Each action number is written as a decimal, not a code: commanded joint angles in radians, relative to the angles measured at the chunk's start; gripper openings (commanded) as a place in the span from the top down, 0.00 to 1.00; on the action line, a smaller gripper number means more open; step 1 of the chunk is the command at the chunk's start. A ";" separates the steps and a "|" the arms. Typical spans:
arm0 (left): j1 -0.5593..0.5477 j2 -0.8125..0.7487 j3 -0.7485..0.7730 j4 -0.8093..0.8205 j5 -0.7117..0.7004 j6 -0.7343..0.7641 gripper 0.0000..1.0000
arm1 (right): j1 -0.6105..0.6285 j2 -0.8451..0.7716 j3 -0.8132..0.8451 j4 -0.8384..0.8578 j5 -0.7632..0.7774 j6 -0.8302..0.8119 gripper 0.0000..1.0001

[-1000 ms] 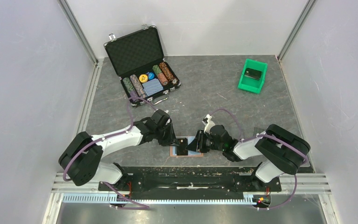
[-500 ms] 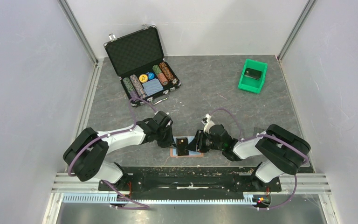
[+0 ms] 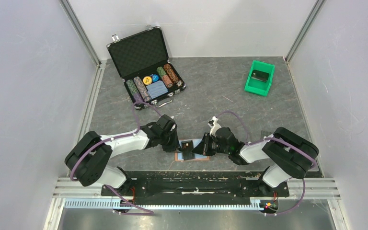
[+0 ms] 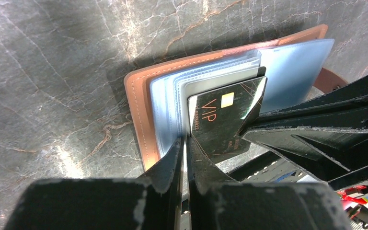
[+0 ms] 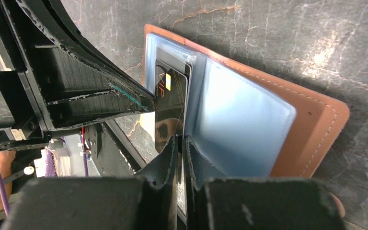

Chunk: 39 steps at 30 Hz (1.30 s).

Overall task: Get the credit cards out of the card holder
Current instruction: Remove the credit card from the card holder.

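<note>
The brown card holder (image 3: 196, 157) lies open at the table's near edge, its light blue sleeves (image 4: 287, 67) fanned out. One dark credit card (image 3: 188, 147) marked VIP (image 4: 220, 120) sticks partly out of the sleeves, tilted up. My left gripper (image 3: 179, 145) is shut on that card's left edge (image 4: 184, 143), right beside the clear sleeves. My right gripper (image 3: 196, 147) is shut on the opposite edge (image 5: 181, 141), where the card (image 5: 170, 96) meets a blue sleeve. The holder's brown cover (image 5: 316, 124) lies flat. Other cards are hidden in the sleeves.
An open black case (image 3: 148, 67) with poker chips stands at the back left. A green bin (image 3: 259, 84) holding a black block sits at the back right. The black rail (image 3: 191, 175) of the arm bases runs just below the holder.
My right jaws have closed on the card's edge. My left jaws closed before that and have stayed shut. The card has shifted slightly towards the far side.
</note>
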<state>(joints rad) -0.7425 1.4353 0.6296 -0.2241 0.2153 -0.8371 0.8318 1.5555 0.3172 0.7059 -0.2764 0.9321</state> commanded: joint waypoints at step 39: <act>0.013 -0.321 0.287 -0.334 -0.001 0.232 0.39 | -0.189 -0.313 0.126 -0.318 -0.416 -0.360 1.00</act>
<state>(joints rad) -0.7406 1.1893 0.8284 -0.4908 0.1692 -0.7174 0.6449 1.2850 0.3916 0.4000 -0.5205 0.6659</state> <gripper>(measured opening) 0.556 0.005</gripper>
